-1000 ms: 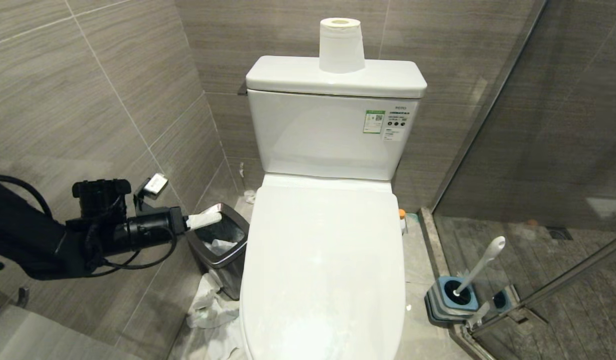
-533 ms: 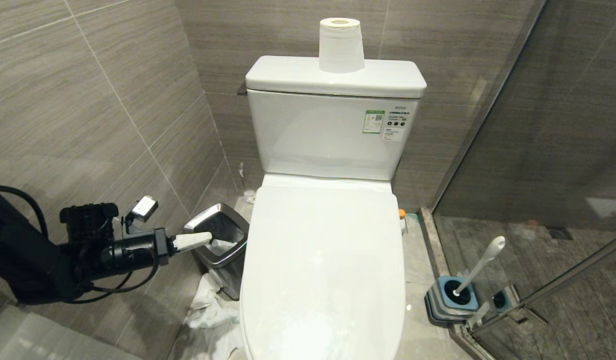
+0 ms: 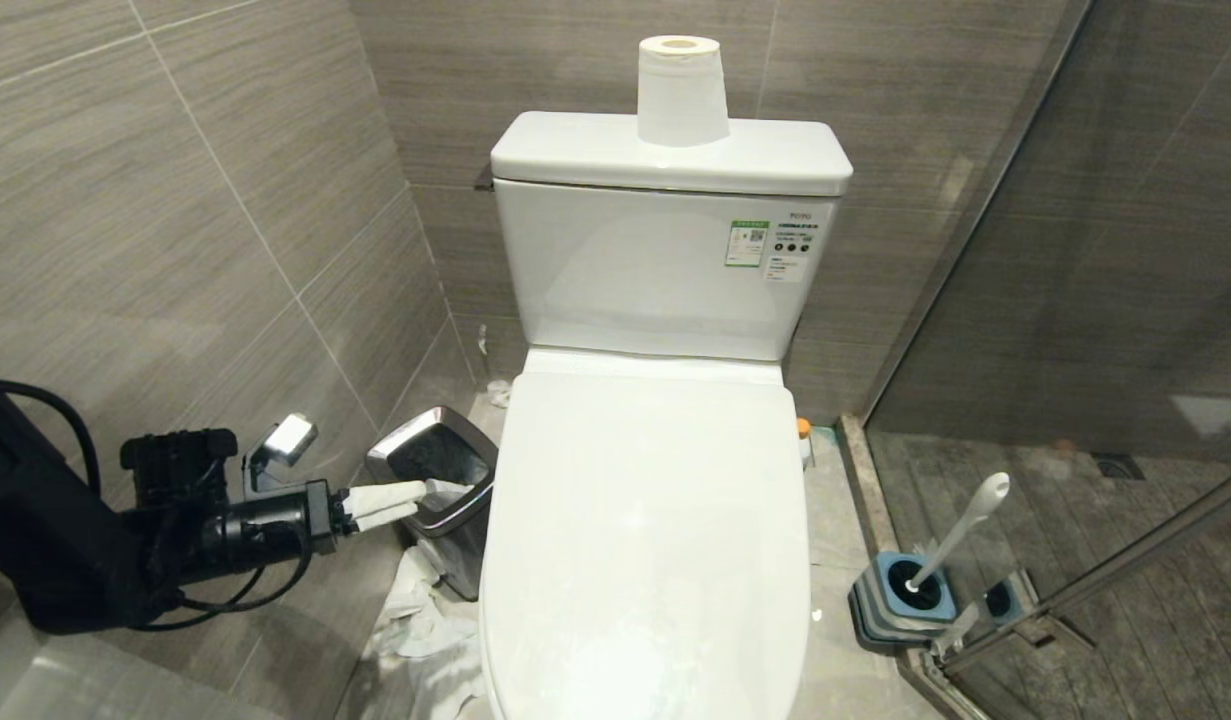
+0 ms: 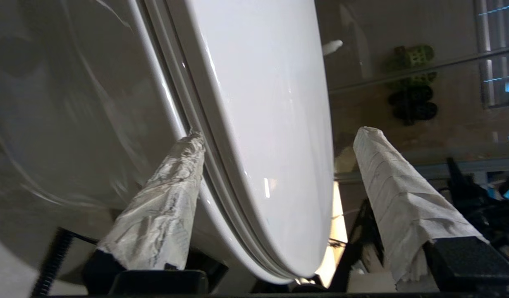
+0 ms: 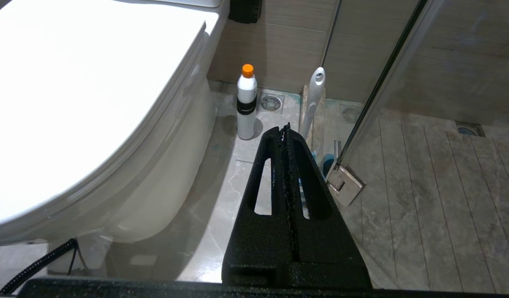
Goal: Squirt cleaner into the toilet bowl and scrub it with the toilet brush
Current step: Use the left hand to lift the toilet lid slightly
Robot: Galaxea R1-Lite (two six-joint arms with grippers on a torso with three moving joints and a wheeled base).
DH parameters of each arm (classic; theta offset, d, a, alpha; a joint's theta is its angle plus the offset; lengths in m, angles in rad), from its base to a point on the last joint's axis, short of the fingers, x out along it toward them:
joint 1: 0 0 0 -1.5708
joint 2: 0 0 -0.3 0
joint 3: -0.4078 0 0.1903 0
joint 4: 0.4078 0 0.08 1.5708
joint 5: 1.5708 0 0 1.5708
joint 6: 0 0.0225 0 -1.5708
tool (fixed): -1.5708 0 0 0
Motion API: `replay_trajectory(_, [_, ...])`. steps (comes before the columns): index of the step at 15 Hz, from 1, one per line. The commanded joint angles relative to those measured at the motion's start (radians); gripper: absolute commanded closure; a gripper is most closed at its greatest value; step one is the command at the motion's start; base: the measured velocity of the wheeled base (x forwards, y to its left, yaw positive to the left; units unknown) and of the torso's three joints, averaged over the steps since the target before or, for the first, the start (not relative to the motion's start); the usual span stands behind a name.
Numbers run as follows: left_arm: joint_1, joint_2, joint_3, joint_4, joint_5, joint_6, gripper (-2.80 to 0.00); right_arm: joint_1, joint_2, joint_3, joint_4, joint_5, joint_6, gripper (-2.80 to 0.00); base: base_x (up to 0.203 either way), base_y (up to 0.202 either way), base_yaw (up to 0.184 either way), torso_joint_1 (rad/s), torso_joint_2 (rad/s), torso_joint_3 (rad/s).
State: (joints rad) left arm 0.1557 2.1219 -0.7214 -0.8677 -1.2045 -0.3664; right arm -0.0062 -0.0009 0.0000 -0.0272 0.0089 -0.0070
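The toilet's white lid (image 3: 645, 520) is down, so the inside of the toilet bowl is hidden; its outer body (image 5: 155, 194) shows. My left gripper (image 3: 418, 500) hovers left of the toilet, over the bin, open and empty. Its paper-wrapped fingers (image 4: 167, 207) frame the lid's side edge (image 4: 258, 124). The cleaner (image 5: 246, 103) stands on the floor right of the toilet; only its orange cap (image 3: 803, 428) peeks out in the head view. The toilet brush (image 3: 960, 535) leans in its blue-grey holder (image 3: 900, 600). My right gripper (image 5: 285, 128) is shut and empty, low on the toilet's right.
A steel-rimmed waste bin (image 3: 400, 447) stands against the left wall, with crumpled paper (image 3: 425, 630) on the floor before it. A paper roll (image 3: 682, 90) sits on the cistern. The glass shower door (image 3: 1075, 300) and its hinge (image 5: 345, 184) close off the right.
My left gripper has gone from shut to open. It has sunk a little and drawn back toward me beside the bin. The right arm has not moved.
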Motion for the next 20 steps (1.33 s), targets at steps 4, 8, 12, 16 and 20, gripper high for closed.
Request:
replay_trajectory(4, [-0.036, 0.026, 0.102, -0.019, -0.036, 0.004, -2.80, 0.000, -0.001, 0.012, 0.000, 0.000, -0.001, 0.00, 0.000, 0.000, 0.000, 0.000, 0.00, 0.000])
replay_trajectory(8, [-0.039, 0.016, 0.168, -0.038, -0.022, 0.015, -2.80, 0.000, -0.001, 0.012, 0.000, 0.000, 0.000, 0.00, 0.000, 0.000, 0.000, 0.000, 0.00, 0.000])
replay_trajectory(12, [-0.073, 0.108, 0.305, -0.309, 0.028, 0.037, -2.80, 0.000, -0.001, 0.012, 0.000, 0.000, -0.001, 0.00, 0.000, 0.000, 0.000, 0.000, 0.00, 0.000])
replay_trajectory(16, [-0.152, 0.162, 0.476, -0.595, 0.074, 0.037, -2.80, 0.000, -0.001, 0.012, 0.000, 0.000, 0.000, 0.00, 0.000, 0.000, 0.000, 0.000, 0.00, 0.000])
replay_trajectory(20, [-0.166, 0.162, 0.501, -0.610, 0.091, 0.033, -2.80, 0.000, -0.001, 0.012, 0.000, 0.000, -0.001, 0.00, 0.000, 0.000, 0.000, 0.000, 0.00, 0.000])
